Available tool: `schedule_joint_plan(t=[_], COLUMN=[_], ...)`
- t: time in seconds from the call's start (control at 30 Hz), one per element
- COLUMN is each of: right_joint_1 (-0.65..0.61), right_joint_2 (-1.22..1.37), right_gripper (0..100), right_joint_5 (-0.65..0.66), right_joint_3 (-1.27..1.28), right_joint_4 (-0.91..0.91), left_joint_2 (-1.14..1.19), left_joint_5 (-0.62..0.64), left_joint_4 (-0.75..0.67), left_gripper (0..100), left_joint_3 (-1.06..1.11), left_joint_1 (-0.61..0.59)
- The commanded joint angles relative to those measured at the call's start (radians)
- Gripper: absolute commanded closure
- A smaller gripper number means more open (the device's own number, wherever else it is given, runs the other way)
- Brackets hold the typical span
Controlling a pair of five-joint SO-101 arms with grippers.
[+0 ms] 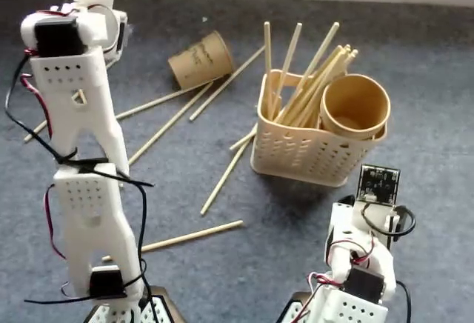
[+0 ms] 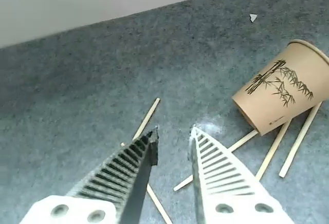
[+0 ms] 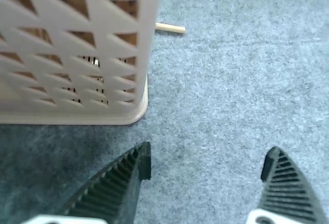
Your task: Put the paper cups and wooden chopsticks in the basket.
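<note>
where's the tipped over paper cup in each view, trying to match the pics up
high view: the paper cup lies on its side in the upper middle, left of the basket.
left wrist view: the paper cup lies on its side, out beyond the left gripper and off to one side.
right wrist view: not in it.
shared landmark: the loose chopsticks lying beside the cup.

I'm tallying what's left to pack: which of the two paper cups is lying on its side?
The bamboo-print paper cup on the table outside the basket; the other cup stands upright inside it.
</note>
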Motion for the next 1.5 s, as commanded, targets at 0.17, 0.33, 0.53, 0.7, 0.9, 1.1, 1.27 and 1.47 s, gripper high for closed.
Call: schedule_joint_plan(t=[0.17,0.33,0.53,0.7,0.9,1.1,1.27,1.47], right_joint_1=[-0.007,-0.007,-0.007,-0.007,-0.005,-0.007,-0.007,-0.007], right_joint_2=[-0.005,-0.005,-0.005,-0.005,-0.005,-0.005,-0.005,-0.005], right_gripper=[66.3,66.3,66.3,66.3,66.3,66.3,66.3,66.3], right_joint_5=[0.015,0.015,0.015,0.015,0.015,0.015,0.015,0.015], right_joint_3=[0.102,0.102,0.102,0.102,0.102,0.102,0.102,0.102], right_joint_4=[-0.028,-0.028,-0.030,-0.030,-0.028,-0.028,-0.030,-0.030], left_joint_2=[0.232,0.389,0.458,0.507,0.584,0.556,0.483,0.380], left_joint_5=[0.017,0.052,0.052,0.051,0.051,0.051,0.051,0.051], left_joint_4=[-0.327,-0.371,-0.256,-0.232,-0.227,-0.189,-0.167,-0.255], left_gripper=[86,86,87,87,87,87,87,86], left_joint_3=[0.002,0.001,0.001,0.001,-0.001,-0.139,-0.140,-0.139], left_joint_1=[0.102,0.150,0.145,0.102,-0.002,-0.104,-0.058,0.091])
